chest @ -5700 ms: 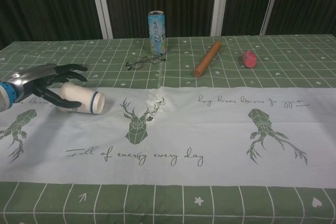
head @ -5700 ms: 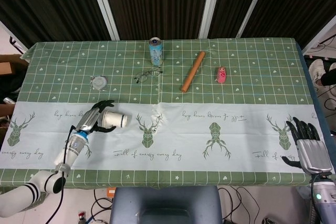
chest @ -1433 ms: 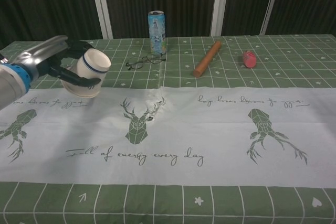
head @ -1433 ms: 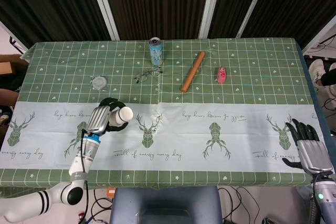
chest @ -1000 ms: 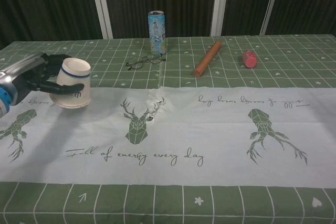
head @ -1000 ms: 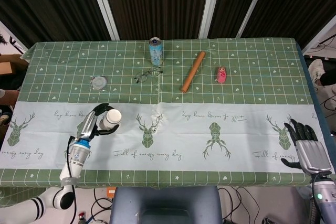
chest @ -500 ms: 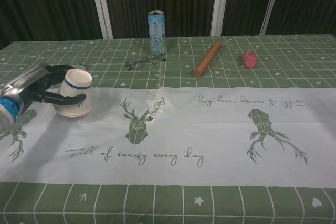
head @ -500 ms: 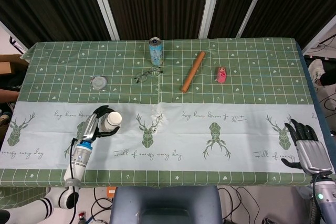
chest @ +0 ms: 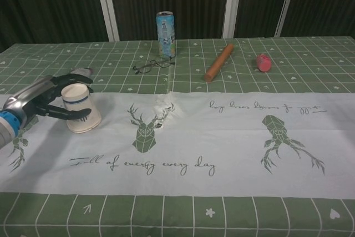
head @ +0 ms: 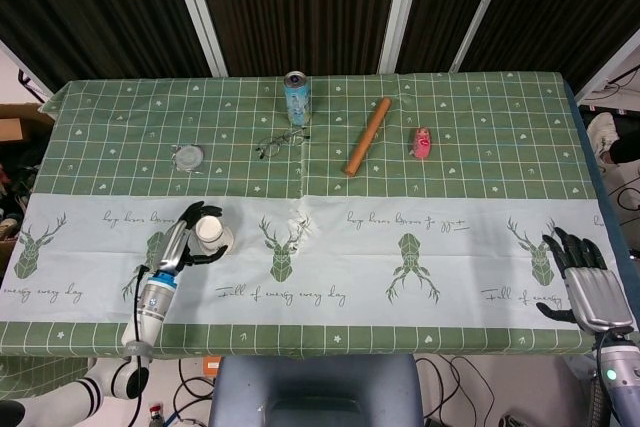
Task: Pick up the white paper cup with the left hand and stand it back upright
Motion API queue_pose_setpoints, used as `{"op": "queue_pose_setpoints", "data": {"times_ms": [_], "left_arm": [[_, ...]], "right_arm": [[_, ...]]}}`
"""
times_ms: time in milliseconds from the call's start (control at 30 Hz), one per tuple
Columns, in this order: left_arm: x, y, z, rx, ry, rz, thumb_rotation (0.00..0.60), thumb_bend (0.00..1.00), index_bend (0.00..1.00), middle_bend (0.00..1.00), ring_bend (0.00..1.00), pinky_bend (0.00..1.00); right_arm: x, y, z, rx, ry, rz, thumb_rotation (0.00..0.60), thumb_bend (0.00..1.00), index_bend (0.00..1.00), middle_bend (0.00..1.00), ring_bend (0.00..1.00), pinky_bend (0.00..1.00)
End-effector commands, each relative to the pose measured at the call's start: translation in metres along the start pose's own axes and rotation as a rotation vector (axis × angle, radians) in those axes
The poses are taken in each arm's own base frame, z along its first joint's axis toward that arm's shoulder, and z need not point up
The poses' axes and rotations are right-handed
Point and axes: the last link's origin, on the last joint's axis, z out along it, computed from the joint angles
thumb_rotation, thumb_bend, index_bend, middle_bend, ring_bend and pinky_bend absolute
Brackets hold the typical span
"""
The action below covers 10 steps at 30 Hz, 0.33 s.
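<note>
**A:** Cup status?

**B:** White paper cup (chest: 82, 108) with a blue band stands on the pale printed strip of the tablecloth (head: 450, 127), wider end down, near the table's left side. Left hand (chest: 47, 99) is wrapped around it: thumb across the front below the band, other fingers (chest: 76, 76) curving round the far side. Fingers look in contact with the wall (can't confirm how firm the grip is).

**A:** Anything the views disagree on?

**B:** They complement each other. Chest view gives the cup's side profile and base on the cloth. Head view looks down on the cup's top end (head: 209, 230) and shows the whole left forearm (head: 152, 297) running up from the near table edge, blue ring at the wrist. Head view alone shows the right hand (head: 583, 277).

**A:** Right hand?

**B:** At the table's near right corner, back of the hand up, fingers spread and pointing away, holding nothing.

**A:** Surroundings?

**B:** Far side, on the green grid: light blue drink can (head: 296, 97) upright, eyeglasses (head: 280, 142) just in front of it, wooden rolling pin (head: 367, 135) lying diagonally, small pink object (head: 422, 142) to its right. A small round greyish object (head: 187, 156) sits on the grid beyond the cup (can't tell what it is).
</note>
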Motion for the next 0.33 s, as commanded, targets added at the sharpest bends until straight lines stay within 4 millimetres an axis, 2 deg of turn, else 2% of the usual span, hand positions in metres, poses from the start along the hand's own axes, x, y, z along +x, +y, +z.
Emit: {"op": "queue_pose_setpoints", "data": {"times_ms": [33,133,333], "left_arm": [[0.0016,0.0002,-0.0006,-0.005,-0.006,0.000,0.599,0.23,0.01,0.05,0.00,0.08],[0.0050,0.0018,-0.0011,-0.016,0.003,-0.004,0.598,0.23,0.00,0.01,0.00,0.07],[0.0106,0.0056,-0.0023,-0.041,0.010,0.004,0.598,0.23,0.00,0.01,0.00,0.06]], "right_arm": [[0.0000,0.0003,-0.0008,-0.002,0.000,0.001,0.600,0.00,0.00,0.00,0.00,0.00],[0.0001,-0.0002,-0.0010,0.000,-0.002,-0.001,0.600,0.00,0.00,0.00,0.00,0.00],[0.0000,-0.0010,-0.0001,0.003,0.000,-0.007,0.600,0.00,0.00,0.00,0.00,0.00]]}}
